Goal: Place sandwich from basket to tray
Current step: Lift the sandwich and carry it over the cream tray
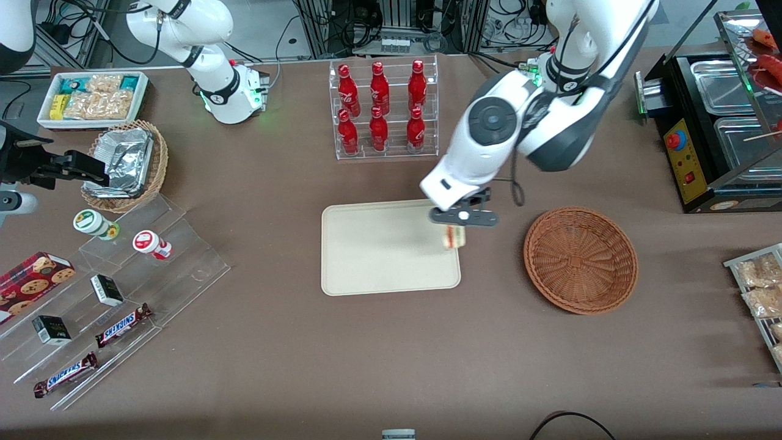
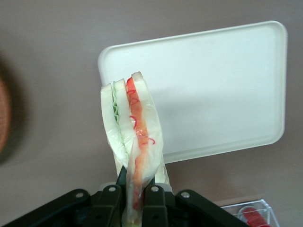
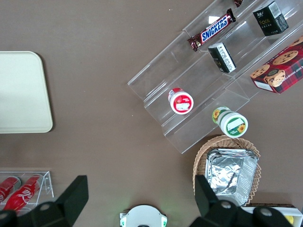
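Currently the hand [image 1: 462, 221] is clamped on the sandwich [image 1: 454, 237], fingers [image 2: 154, 201] pinching its wrapped end, the wedge hanging out from them. Front view: sandwich held over the tray [image 1: 379, 256] edge nearest the basket [image 1: 580, 260], at the corner area toward the working arm's end; cannot tell if it touches the tray. Wrist view: sandwich [image 2: 132, 127] shows white bread with green and red-orange filling, overlapping a tray [image 2: 222, 90] corner, brown tabletop [image 2: 52, 71] around. Basket sits on the tabletop [image 1: 305, 354] just beside the tray, apart from it, nothing seen inside. Bottle rack [image 1: 382, 110] stands farther from the front camera than the tray.
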